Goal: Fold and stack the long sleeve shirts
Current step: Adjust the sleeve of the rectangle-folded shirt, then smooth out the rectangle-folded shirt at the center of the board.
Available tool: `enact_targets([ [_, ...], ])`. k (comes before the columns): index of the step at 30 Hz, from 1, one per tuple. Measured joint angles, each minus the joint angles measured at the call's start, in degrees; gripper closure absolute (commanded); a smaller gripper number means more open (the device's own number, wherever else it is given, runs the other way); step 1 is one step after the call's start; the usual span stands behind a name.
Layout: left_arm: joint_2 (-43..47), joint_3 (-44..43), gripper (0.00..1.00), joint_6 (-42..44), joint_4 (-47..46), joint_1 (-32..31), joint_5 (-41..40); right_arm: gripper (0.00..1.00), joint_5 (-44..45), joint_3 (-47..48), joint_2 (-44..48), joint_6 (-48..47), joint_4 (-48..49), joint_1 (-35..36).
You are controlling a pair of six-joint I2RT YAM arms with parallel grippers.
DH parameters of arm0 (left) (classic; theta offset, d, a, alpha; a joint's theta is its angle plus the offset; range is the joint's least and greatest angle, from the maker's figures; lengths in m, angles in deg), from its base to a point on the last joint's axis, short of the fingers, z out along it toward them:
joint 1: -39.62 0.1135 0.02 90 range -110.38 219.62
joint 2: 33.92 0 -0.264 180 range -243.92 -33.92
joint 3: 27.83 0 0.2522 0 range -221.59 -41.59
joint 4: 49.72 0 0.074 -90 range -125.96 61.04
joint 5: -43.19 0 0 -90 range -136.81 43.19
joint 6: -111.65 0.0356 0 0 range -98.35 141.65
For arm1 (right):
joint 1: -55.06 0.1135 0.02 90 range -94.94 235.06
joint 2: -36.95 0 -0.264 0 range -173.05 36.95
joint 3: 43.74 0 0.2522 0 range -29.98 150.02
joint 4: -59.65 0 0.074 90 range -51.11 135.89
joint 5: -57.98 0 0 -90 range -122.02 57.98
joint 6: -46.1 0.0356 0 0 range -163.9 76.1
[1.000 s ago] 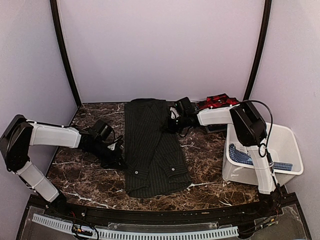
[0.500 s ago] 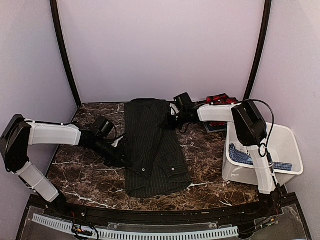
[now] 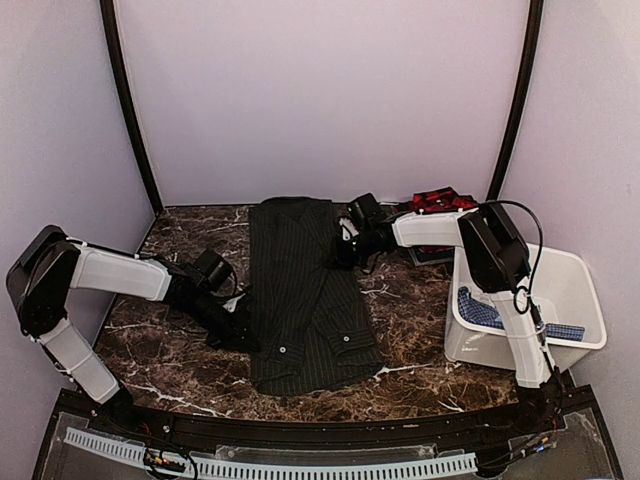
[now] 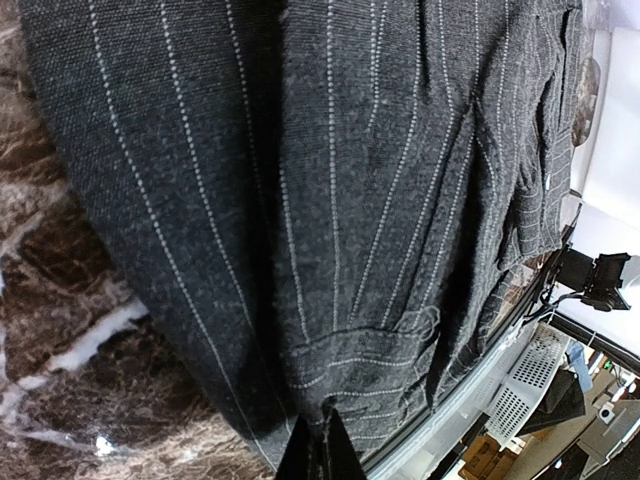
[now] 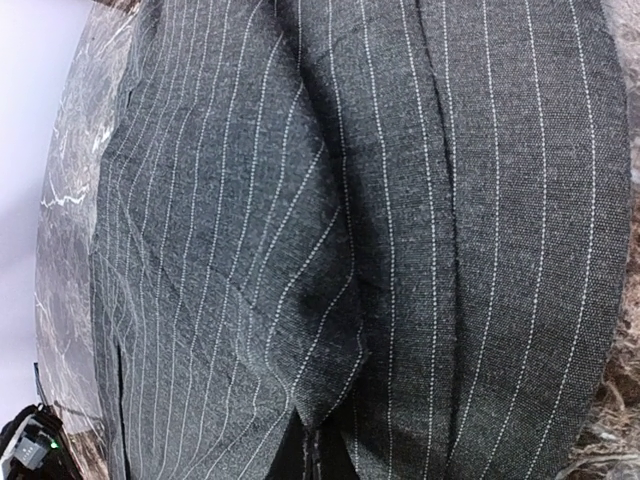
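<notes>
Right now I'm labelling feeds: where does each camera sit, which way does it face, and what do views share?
Top external: above and behind the bases, looking down on the marble table; both arms, left gripper and right gripper show.
Left wrist: close over the pinstripe shirt's left edge; its gripper tips show at bottom.
Right wrist: close over that shirt's right edge; gripper tips at bottom.
All three share the shirt.

Pale lilac walls (image 3: 320, 100), dark marble tabletop (image 3: 420, 385)
</notes>
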Motion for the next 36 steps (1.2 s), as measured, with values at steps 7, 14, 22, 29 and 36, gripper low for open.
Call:
enact_targets([
  [7,0.0,0.0,1.00,-0.2,-0.1,0.0,-0.7,0.74,1.5,0.1,0.0,-1.9,-1.7,-0.1],
  [14,1.2,-0.4,0.76,0.0,1.1,0.0,-1.6,0.70,4.0,-0.9,3.1,-4.5,-4.0,0.2],
  [22,5.5,-4.7,0.65,0.5,8.0,-0.1,-9.3,0.71,7.0,-5.6,11.0,-8.1,-5.6,1.9],
  [29,6.4,-13.3,0.65,1.1,6.6,-0.1,-16.5,0.72,8.9,-7.4,12.3,-11.0,-7.2,5.2],
  [36,-6.4,-22.2,0.66,0.2,-5.6,-0.1,-18.1,0.72,12.0,-13.3,12.8,-12.6,-9.0,8.3],
])
